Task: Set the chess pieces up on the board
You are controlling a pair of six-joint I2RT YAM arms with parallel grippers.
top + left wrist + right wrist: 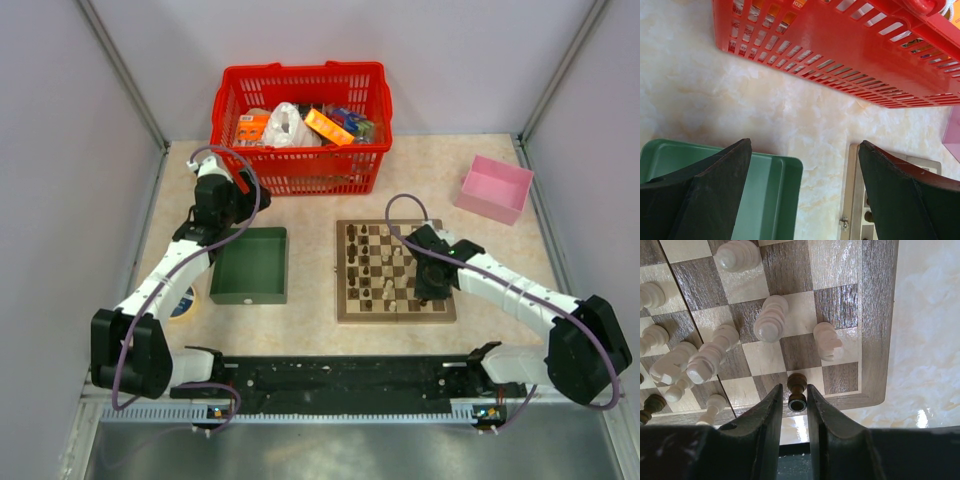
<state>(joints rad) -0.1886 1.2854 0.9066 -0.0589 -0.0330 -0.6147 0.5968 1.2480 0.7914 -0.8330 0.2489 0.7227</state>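
Board: checkered wooden board [345, 305] lies flat on the table [310, 330], right of centre and just right of the green tray [250, 265].
Pieces: chess pieces [385, 270] are scattered over the squares, dark and pale mixed; from above they are too small to tell which is which.
Right pincer: right gripper [794, 388] hangs low over the right part of the board, its fingers [767, 415] closing in on both sides of a dark brown piece [797, 392].
Piece being grasped: the dark brown piece is tilted, base toward the wrist camera, over a pale edge square next to a corner of the board.
Neighbours: pale pieces [771, 320] stand on the adjoining squares; a few further along lean or lie across one another.
Left pincer: left gripper [805, 145] is spread wide with nothing between its fingers, above the table between the far edge of the green tray and the red basket [300, 120].
Far side: red basket holds packets at far centre; pink box [493, 188] sits far right, apart from the board.
Near left: tape roll [185, 303] lies partly hidden beside the left arm.
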